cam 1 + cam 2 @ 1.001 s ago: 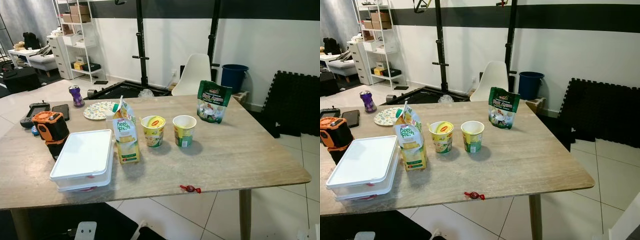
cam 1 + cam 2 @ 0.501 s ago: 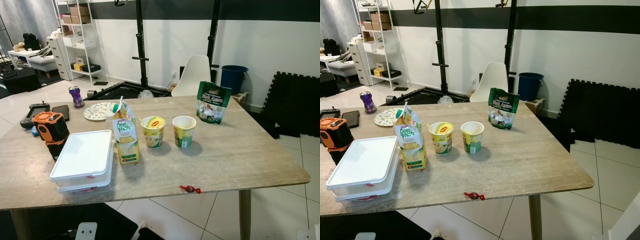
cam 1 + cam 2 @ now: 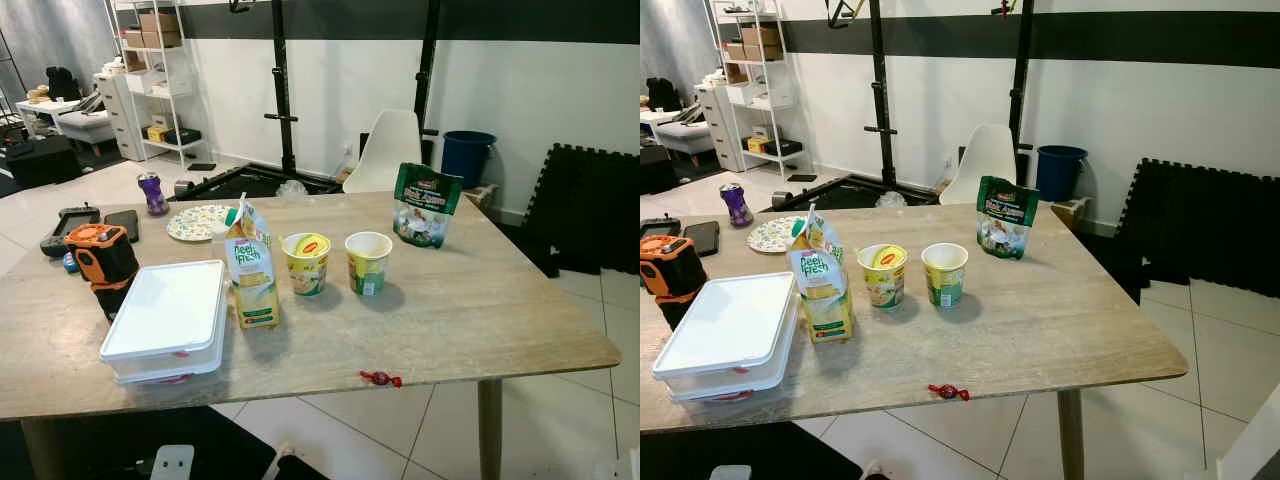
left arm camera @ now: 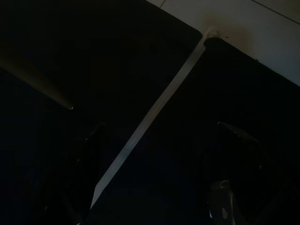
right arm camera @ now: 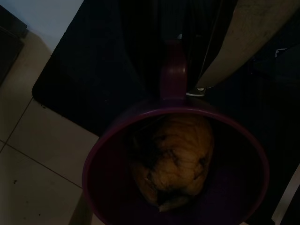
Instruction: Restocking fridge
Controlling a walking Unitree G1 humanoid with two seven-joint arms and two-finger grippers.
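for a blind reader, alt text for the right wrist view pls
A purple bowl with a handle, seen from above in dim light, holds one wrinkled yellow-brown lump of food. Pale floor tiles lie beyond.

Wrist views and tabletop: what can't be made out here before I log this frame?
- Left gripper: left wrist view too dark to judge its fingers.
- Purple bowl with a brownish lump: right wrist view is dim; the lump's identity and any grip on the bowl are unclear.
- White lidded container: opaque lid hides the contents.
- Two noodle cups: small print unreadable.
- Small red item: too small to identify.
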